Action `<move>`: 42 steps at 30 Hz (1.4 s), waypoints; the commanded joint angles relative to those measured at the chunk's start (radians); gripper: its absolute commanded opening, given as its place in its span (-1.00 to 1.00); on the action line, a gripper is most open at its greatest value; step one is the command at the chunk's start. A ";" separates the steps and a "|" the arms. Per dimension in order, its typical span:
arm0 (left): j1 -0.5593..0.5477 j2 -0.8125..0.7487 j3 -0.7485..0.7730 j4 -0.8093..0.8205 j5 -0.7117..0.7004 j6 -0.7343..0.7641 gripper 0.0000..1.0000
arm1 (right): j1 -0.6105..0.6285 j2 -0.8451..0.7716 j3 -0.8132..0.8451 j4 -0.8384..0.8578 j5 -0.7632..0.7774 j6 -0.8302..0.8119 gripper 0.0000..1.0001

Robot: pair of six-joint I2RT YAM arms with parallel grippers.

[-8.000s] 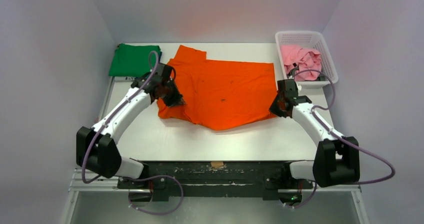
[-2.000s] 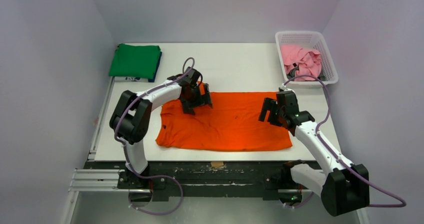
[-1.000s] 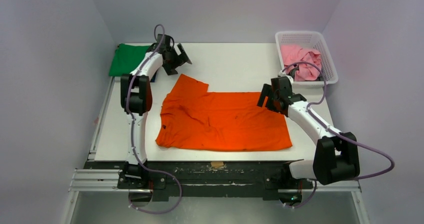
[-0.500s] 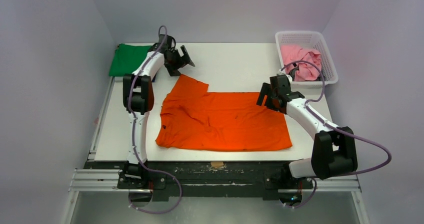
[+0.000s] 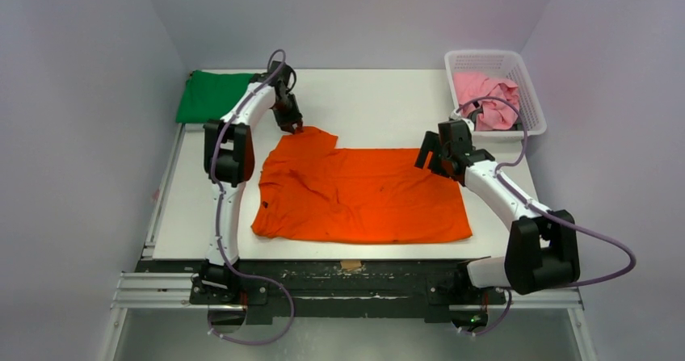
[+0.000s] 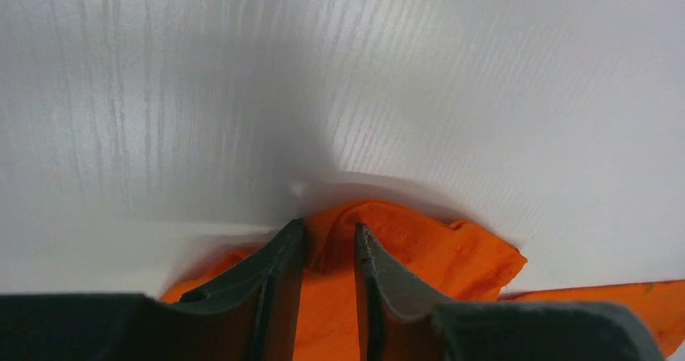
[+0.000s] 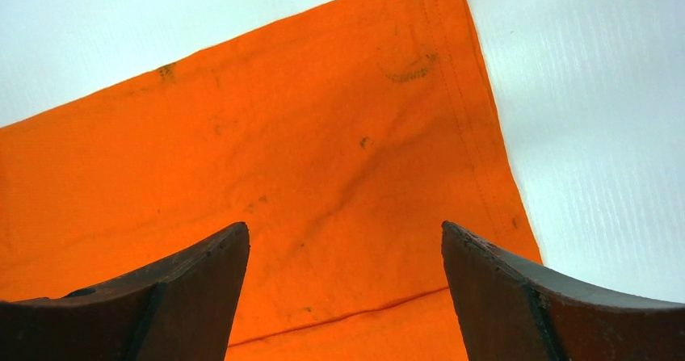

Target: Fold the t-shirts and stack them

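White bench [image 5: 380, 94], orange t-shirt [image 5: 363, 195] spread flat mid-bench. Left pincer [image 6: 329, 228] is nipped tight on its far sleeve [image 6: 420, 252]; right pincer [image 7: 343, 228] hangs wide over the far hem corner. Danger: that thin pinch slips, or a one-sided pull drags the body askew.

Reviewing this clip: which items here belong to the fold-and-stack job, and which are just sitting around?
Job:
- orange t-shirt, sleeve pinched by the left tool
- green t-shirt, folded
- pink t-shirt, crumpled
- right tool, open above the orange corner

Just there:
- white basket, holding the pink one
- table
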 commanded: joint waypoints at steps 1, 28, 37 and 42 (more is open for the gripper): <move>0.004 0.017 0.062 -0.052 -0.065 0.020 -0.53 | -0.002 -0.011 0.005 0.022 0.013 0.008 0.72; -0.078 -0.360 -0.223 0.168 -0.021 0.249 -1.00 | -0.071 0.703 0.700 -0.259 0.365 0.067 0.57; -0.109 -0.482 -0.362 0.203 -0.025 0.266 -1.00 | -0.076 0.727 0.651 -0.256 0.381 0.090 0.46; -0.109 -0.528 -0.413 0.204 -0.039 0.267 -1.00 | -0.075 0.692 0.586 -0.239 0.371 0.106 0.22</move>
